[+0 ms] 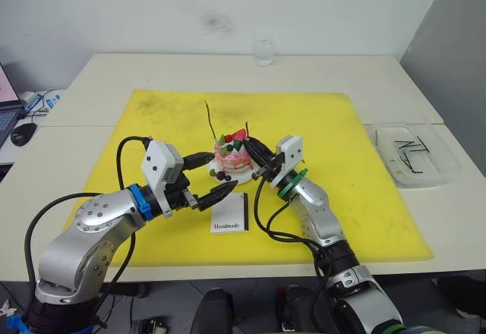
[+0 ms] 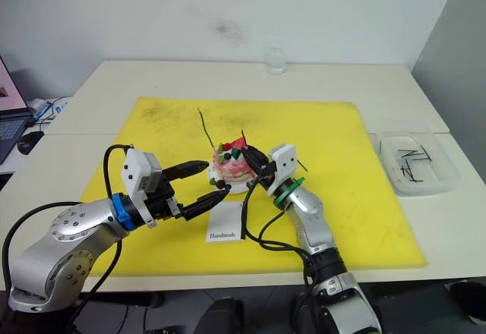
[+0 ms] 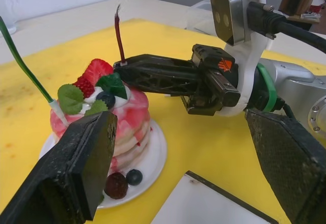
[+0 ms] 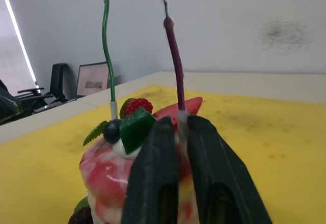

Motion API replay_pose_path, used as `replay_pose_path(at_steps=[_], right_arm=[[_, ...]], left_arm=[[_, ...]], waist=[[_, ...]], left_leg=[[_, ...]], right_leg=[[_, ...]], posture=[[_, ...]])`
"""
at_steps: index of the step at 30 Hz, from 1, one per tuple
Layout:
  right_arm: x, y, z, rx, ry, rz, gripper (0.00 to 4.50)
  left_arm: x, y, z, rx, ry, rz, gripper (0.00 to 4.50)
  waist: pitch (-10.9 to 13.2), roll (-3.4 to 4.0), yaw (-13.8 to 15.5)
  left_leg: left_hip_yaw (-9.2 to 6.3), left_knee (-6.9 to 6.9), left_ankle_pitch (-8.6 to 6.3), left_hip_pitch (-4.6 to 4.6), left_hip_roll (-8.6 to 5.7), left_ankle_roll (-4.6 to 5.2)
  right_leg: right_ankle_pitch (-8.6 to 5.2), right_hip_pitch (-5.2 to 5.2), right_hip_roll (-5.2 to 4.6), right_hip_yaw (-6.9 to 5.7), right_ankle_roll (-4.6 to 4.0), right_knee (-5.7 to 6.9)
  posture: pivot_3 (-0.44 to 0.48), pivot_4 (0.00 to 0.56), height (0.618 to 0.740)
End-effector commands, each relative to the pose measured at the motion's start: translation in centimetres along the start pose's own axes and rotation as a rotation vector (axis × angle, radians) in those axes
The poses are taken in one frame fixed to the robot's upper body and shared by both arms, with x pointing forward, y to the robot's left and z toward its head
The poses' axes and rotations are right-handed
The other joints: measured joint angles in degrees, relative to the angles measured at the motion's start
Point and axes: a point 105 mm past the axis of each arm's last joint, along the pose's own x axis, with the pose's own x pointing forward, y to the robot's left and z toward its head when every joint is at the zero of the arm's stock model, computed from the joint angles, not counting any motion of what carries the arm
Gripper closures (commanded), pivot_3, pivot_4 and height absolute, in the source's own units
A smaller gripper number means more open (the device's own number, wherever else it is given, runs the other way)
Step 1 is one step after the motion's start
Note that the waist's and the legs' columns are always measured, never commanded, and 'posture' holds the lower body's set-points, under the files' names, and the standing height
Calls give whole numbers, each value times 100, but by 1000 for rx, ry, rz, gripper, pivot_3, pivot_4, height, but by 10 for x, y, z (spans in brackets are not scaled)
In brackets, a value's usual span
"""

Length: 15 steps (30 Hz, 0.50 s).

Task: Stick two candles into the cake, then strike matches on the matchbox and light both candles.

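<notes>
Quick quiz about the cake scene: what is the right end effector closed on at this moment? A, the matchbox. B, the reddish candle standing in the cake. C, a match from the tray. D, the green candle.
B: the right end effector pinches the base of the reddish candle at the top of the cake, while the green candle stands free beside it.

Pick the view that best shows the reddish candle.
Right wrist view: the reddish candle rises full length from the cake, base between the right tool fingers. Left wrist view shows its upper part; the eye views show a thin dark line.
</notes>
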Motion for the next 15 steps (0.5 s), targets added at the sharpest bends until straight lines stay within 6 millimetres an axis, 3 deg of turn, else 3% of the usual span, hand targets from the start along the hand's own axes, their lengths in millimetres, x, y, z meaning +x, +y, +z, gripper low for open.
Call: replay_pose_path(at_steps=[1, 3, 11, 15], right_arm=[[8, 3, 25, -30, -79, 20, 2781], [8, 6, 32, -57, -93, 33, 2121], [-1, 2, 58, -88, -127, 27, 2121], [-14, -4, 66, -126, -76, 46, 2121]], left_arm=[[2, -3, 4, 42, -20, -17, 0], [2, -3, 3, 45, -20, -17, 0], [1, 8, 1, 61, -6, 29, 0], [-8, 20, 2, -21, 19, 65, 0]], waist=[[0, 0, 0], [0, 0, 0], [0, 0, 6], [0, 0, 8]], left_leg=[[1, 0, 0, 0, 0, 0], [2, -2, 0, -1, 0, 0], [2, -18, 0, 0, 0, 0], [3, -18, 0, -1, 0, 0]], right_leg=[[0, 0, 0, 0, 0, -1], [0, -2, 0, 1, 0, -2], [-3, -6, 0, 0, -3, -5], [-3, -6, -3, 1, -3, -6]], posture=[[0, 150, 740], [0, 150, 740], [0, 150, 740], [0, 150, 740]])
